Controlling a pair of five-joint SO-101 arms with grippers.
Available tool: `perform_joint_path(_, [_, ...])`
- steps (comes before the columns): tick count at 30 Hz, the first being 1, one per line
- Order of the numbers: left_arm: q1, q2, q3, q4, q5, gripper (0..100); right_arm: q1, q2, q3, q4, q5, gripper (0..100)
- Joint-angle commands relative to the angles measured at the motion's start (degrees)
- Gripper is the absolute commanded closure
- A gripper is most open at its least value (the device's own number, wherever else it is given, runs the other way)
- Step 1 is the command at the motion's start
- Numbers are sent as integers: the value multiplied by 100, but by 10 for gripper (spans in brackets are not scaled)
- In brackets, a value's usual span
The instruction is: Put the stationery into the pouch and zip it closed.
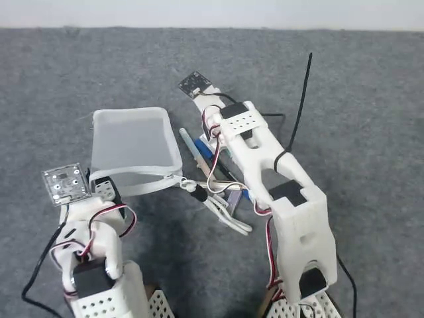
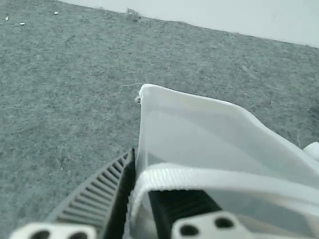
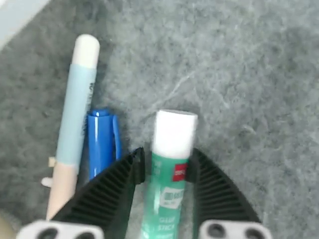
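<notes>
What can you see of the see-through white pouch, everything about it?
The translucent white pouch lies on the grey carpet, roughly rectangular with rounded corners, its soft walls standing up. Its mouth, edged by a white zipper band, faces the arms and is open. The left gripper pinches that band, one black ribbed finger outside, one inside. It looks empty.

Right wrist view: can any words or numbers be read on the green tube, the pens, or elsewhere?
Green tube: red badge and pale lettering on its label, reading "GLUE STICK".
Light blue pen: dark print along the barrel, too small to read.
Blue pen: no print seen.
Pouch: no print seen.
</notes>
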Motion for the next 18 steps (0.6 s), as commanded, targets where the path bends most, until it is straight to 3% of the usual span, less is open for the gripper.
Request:
perform_joint_path(1, [-26,-105,-391,18,70,991,22,-145,-352,-57,97,989])
perform_joint_path(18, [-9,-105,-611,149,70,991,31,-1059,-316,1569,88,993])
